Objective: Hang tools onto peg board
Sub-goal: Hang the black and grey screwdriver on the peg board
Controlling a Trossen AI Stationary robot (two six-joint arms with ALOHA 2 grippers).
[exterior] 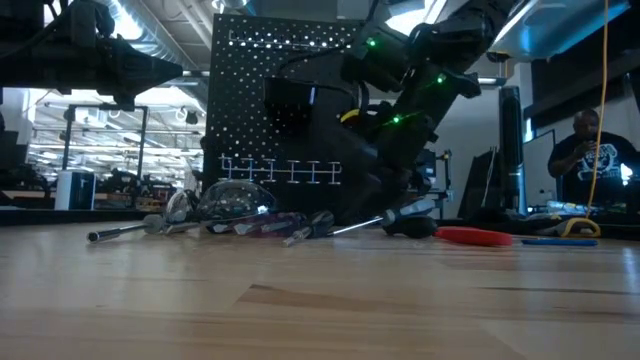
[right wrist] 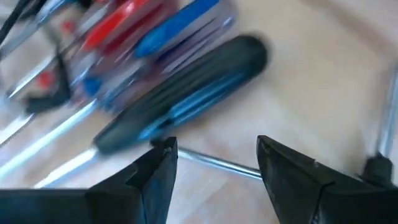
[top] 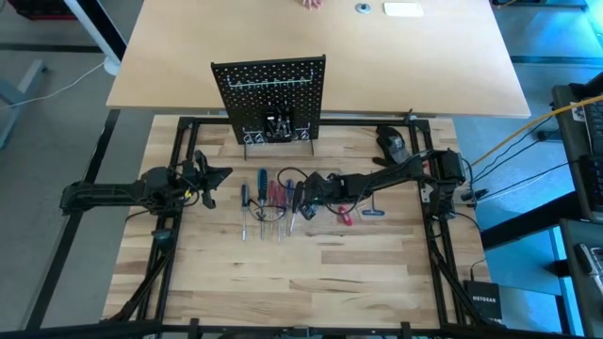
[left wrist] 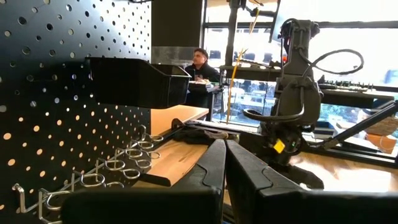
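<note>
Clearly nearer: right hand (right wrist: 214, 165), fingers spread and empty, low over the tools (top: 273, 196) on the bench (top: 311, 273), black-and-blue screwdriver (right wrist: 186, 93) just ahead, lying crosswise to the gap; left hand (top: 209, 181) shut, waiting beside the peg board (top: 273, 94).

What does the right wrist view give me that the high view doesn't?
Only the right wrist view: the open jaws of the right gripper just above a thin silver shaft, beside a black-and-blue screwdriver handle. Only the high view: the peg board, the left gripper waiting shut at the table's left, and the red-handled pliers. Both: the pile of tools.
</note>
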